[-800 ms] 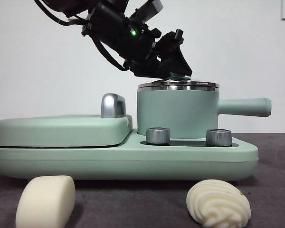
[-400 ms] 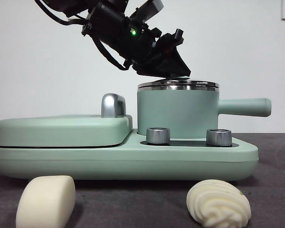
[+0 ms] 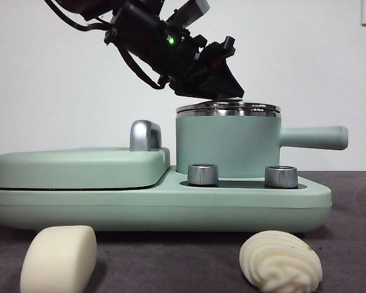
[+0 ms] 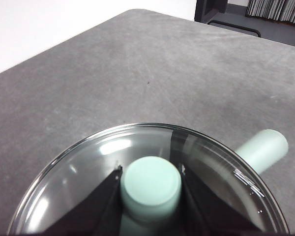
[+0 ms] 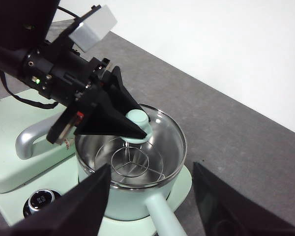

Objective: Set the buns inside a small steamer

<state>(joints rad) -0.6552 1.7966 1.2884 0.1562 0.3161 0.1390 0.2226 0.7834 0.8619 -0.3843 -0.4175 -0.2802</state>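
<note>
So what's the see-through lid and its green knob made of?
The round clear lid looks like glass: shiny, with the steel rack showing through. Its mint green knob, between the left gripper's jaws, looks like smooth matte plastic, though I can't be sure.

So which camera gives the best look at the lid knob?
The left wrist view: the lid knob shows large there, pinched between the left gripper jaws. The right wrist view shows it small beside those jaws; in the front view the gripper hides it.

glass lid [image 5: 137, 147] and left gripper [image 3: 222, 76] block the small steamer [image 3: 229, 143] mouth, apparently open table around both buns [image 3: 59, 258]
</note>
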